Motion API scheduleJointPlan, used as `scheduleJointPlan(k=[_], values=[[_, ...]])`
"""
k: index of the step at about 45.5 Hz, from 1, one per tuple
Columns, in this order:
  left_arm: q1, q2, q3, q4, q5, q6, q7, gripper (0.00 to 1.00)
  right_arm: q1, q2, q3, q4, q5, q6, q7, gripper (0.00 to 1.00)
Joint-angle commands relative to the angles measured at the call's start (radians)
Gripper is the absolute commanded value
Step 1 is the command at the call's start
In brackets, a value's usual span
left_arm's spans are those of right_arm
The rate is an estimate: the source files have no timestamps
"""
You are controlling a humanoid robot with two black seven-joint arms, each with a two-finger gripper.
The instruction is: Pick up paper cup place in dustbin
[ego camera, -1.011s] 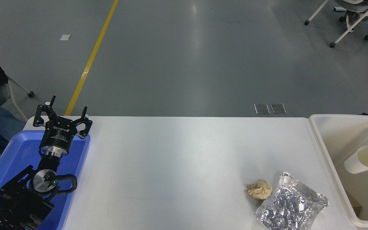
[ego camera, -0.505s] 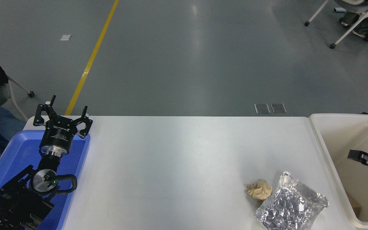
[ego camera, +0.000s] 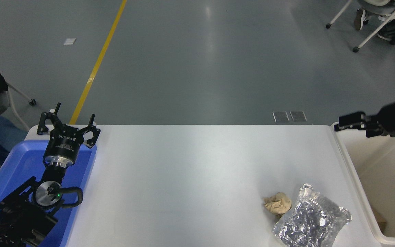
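Paper cup not visible inside large white rectangular plastic dustbin [ego camera: 353, 171], cut off at right. Right hand [ego camera: 341, 124], previously inside, now above far-left rim; grip indiscernible. Left hand [ego camera: 68, 125] spread wide.

Left hand [ego camera: 68, 120]: we see it parked over the blue tray [ego camera: 12, 164], fingers spread.
Right hand [ego camera: 346, 120]: we find it above the dustbin's [ego camera: 355, 171] far left corner, holding nothing that we can see.
Tabletop [ego camera: 183, 178]: we count a brown paper ball [ego camera: 278, 203] touching a silver foil bag [ego camera: 312, 218], near the dustbin.
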Motion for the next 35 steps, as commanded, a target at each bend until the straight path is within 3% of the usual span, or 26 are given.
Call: scheduleJointPlan(k=[1,15,35], values=[[0.001,-0.001,-0.002,0.000,-0.002,0.004,-0.003,1.00,0.301,0.228,-0.113,0.244,0.247,0.187,-0.002,1.00],[0.001,-0.001,-0.002,0.000,-0.002,0.005,-0.003,1.00,0.391,0.461,-0.093,0.251,0.442,0.207,-0.002,1.00],[0.001,-0.001,-0.002,0.000,-0.003,0.005,-0.003,1.00,0.425,0.410,-0.099,0.212,0.450,0.207,-0.002,1.00]])
